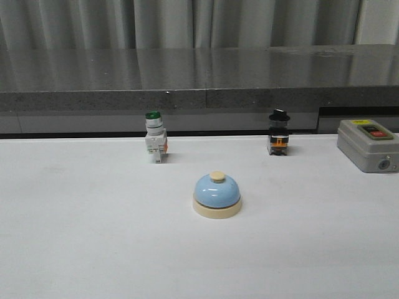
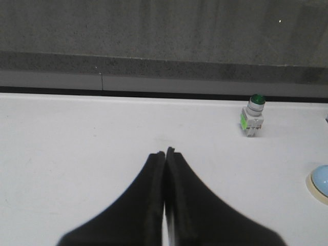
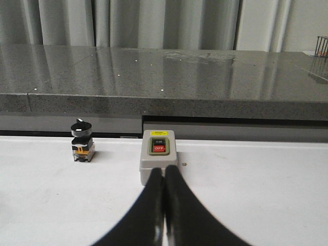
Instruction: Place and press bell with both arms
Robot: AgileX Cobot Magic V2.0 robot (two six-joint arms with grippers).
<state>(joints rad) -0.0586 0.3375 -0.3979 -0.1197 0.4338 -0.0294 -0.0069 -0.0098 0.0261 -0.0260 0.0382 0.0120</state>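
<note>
Item: small call bell (image 1: 216, 194), glossy light-blue dome, cream base and button; upright on the white counter (image 1: 93, 237), untouched now. Behind it to the left: green-capped white push-button switch (image 1: 154, 137). Behind it to the right: black-capped switch (image 1: 278, 132); farther right, grey two-button control box (image 1: 368, 144). Left claw (image 2: 165, 151): pressed together, empty, well left of the bell. Right claw (image 3: 164, 169): pressed together, empty, facing the box. Step: likely already done. Next move calls for keeping both claws clear of the bell.

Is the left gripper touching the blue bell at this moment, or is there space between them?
Apart. In the left wrist view, bare white table lies between the shut left gripper and the bell at the frame edge.
</note>
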